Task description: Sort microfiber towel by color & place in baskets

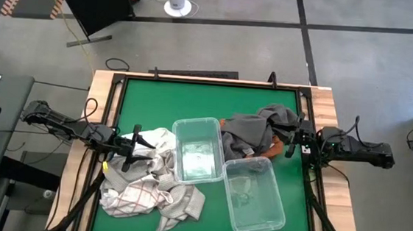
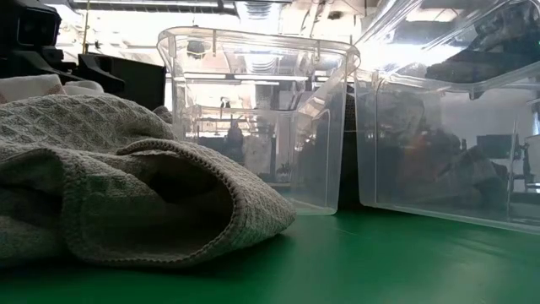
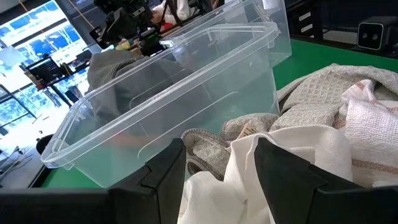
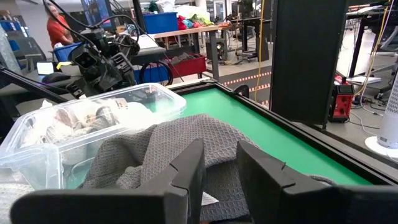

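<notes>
Overhead, you see two baskets (image 1: 198, 150) (image 1: 255, 194) mid-table, pale towels (image 1: 153, 181) left, a grey towel (image 1: 253, 130) right. Low view: cloth fills the lower left. Left gripper (image 3: 219, 167) gapes over white cloth; right gripper (image 4: 219, 163) stands parted above grey towel.

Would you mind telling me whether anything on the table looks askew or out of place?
Yes: the two baskets sit crooked. One basket is fairly square to the green table, while the other basket is angled, its corner meeting the first's.
</notes>
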`<state>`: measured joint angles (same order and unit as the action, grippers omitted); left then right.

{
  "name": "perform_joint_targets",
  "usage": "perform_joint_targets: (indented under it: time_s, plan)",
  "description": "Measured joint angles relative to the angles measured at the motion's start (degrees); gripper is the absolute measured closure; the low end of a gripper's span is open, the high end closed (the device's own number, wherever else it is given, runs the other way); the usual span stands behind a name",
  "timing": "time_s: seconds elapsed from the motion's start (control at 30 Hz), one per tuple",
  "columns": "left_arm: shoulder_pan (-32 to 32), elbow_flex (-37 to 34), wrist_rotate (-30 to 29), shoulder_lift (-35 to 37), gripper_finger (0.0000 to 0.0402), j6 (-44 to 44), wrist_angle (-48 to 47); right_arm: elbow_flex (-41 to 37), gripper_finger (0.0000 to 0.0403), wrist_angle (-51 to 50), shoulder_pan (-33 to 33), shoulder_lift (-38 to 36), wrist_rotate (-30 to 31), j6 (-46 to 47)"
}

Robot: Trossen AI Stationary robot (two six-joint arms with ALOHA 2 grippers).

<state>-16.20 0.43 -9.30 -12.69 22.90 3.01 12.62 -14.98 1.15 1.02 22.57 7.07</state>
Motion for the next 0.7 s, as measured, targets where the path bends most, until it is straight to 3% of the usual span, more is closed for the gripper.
perform_joint_targets:
  time_s: [0.37, 0.47, 0.7]
  plan:
    - [0.0, 0.0, -0.1, 0.0, 0.0219, 2.8, 0.4, 0.0, 0.0280, 0.0, 0.0, 0.0, 0.0, 0.0]
    - [0.0, 0.0, -0.2, 0.0, 0.0219, 4.2, 5.2, 0.0, 0.0280, 0.0, 0.0, 0.0, 0.0, 0.0]
    - [0.0, 1.1, -0.1, 0.0, 0.0219, -10.0, 10.4, 0.0, 0.0280, 0.0, 0.0, 0.0, 0.0, 0.0]
